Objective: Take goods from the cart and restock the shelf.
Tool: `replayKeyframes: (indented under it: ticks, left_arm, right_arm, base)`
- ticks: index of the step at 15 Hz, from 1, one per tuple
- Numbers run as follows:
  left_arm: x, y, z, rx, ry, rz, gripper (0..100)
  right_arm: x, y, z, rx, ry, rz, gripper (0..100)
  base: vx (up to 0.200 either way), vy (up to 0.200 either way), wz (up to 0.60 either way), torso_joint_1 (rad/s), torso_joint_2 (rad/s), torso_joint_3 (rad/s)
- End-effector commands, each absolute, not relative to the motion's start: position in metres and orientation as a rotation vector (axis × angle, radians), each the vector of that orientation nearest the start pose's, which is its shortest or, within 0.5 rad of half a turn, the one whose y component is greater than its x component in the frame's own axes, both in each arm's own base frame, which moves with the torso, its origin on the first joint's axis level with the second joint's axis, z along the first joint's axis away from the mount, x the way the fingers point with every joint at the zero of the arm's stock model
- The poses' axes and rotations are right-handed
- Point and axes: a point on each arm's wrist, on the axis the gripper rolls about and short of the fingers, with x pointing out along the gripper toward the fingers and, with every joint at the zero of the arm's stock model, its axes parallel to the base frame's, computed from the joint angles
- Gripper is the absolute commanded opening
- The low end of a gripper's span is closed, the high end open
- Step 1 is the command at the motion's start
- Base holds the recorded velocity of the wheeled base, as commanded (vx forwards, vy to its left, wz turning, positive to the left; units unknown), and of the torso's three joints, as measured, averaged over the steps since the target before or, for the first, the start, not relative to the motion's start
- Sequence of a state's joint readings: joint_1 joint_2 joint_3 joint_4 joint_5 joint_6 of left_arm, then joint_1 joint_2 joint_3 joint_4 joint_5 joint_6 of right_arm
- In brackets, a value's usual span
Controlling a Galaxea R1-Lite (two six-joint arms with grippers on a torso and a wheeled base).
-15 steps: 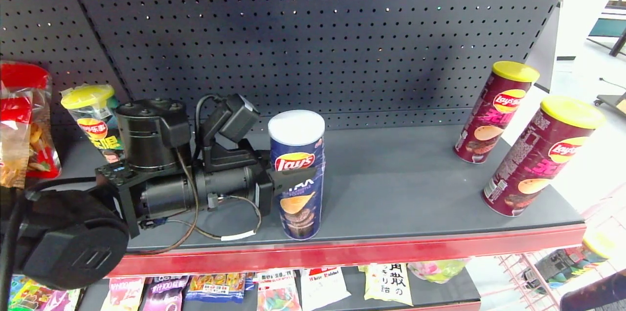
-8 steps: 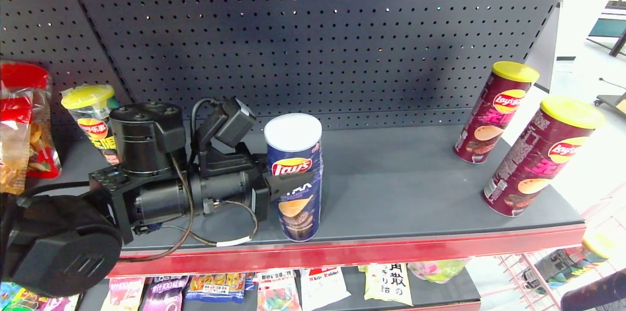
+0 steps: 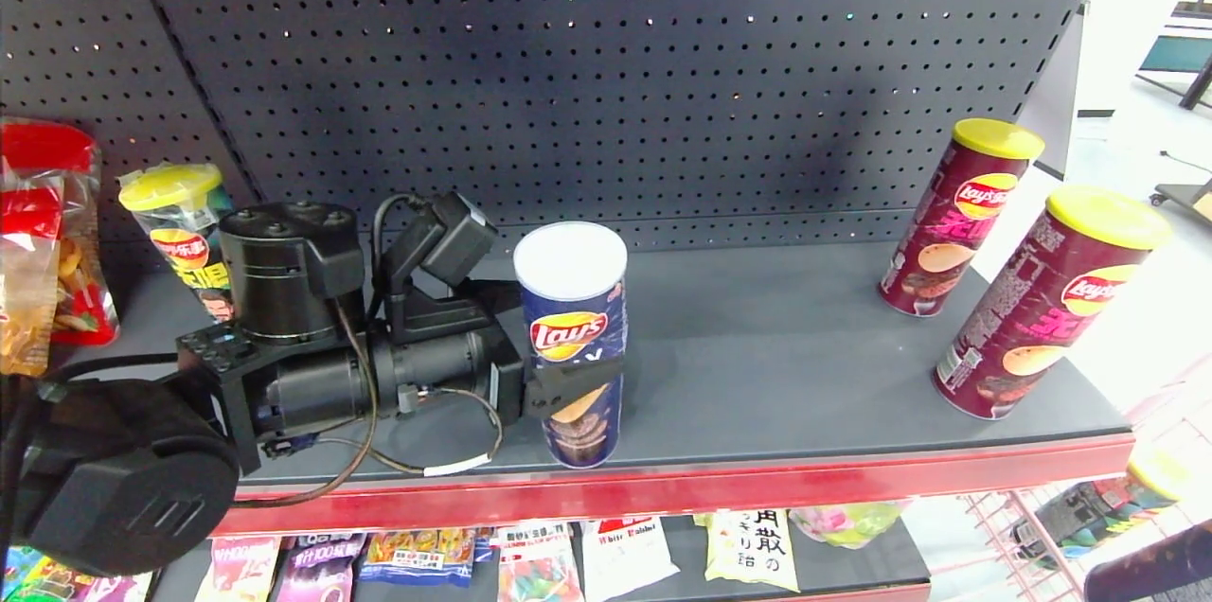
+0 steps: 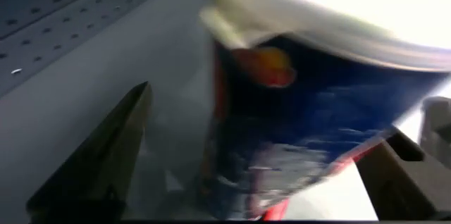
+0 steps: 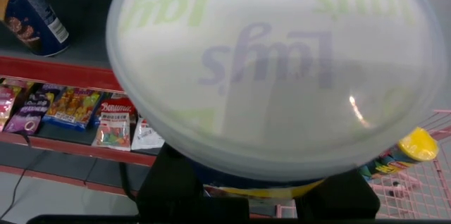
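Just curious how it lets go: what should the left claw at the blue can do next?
Probably draw the left claw straight back. The blue can stands upright on the shelf, and a gap shows between it and one finger, so it looks released.

The dark grey shelf (image 3: 786, 365), red along its front edge, bore a blue chip can (image 3: 574, 337) upright between the fingers of the left gripper (image 3: 587, 342). Two yellow-lidded maroon chip cans (image 3: 956, 219) (image 3: 1042, 304) stood well beyond its fingertips. Back past its wrist stood a yellow-lidded can (image 3: 180, 228) beside a red-topped snack bag (image 3: 38, 233).
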State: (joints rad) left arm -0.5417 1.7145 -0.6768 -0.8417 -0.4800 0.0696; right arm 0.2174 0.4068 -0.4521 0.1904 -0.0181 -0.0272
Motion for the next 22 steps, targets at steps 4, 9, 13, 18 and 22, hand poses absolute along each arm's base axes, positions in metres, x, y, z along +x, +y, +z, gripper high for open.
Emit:
replayKeyframes:
  ticks: [4,9,13,18,22]
  left_arm:
    - [0.241,-0.154,0.176,0.063,0.130,-0.997,100]
    - [0.210,-0.132,0.206,0.060,0.110,-0.986,100]
    - [0.162,-0.100,0.207,0.061,0.195,-0.965,100]
    - [0.111,-0.069,0.188,0.088,0.312,-0.888,100]
    - [0.107,-0.067,0.183,0.087,0.322,-0.887,100]
  right_arm:
    - [0.009,0.003,0.198,-0.046,0.180,0.261,0]
    - [0.036,0.011,0.201,-0.047,0.276,0.345,0]
    - [0.079,0.023,0.223,-0.042,0.253,0.445,0]
    - [0.133,0.042,0.244,-0.135,0.290,0.627,0]
    - [0.192,0.072,0.260,-0.146,0.216,0.698,0]
  base:
    - [0.000,0.000,0.00,0.000,0.00,0.000]
    - [0.000,0.000,0.00,0.000,0.00,0.000]
    - [0.000,0.000,0.00,0.000,0.00,0.000]
    - [0.000,0.000,0.00,0.000,0.00,0.000]
    - [0.000,0.000,0.00,0.000,0.00,0.000]
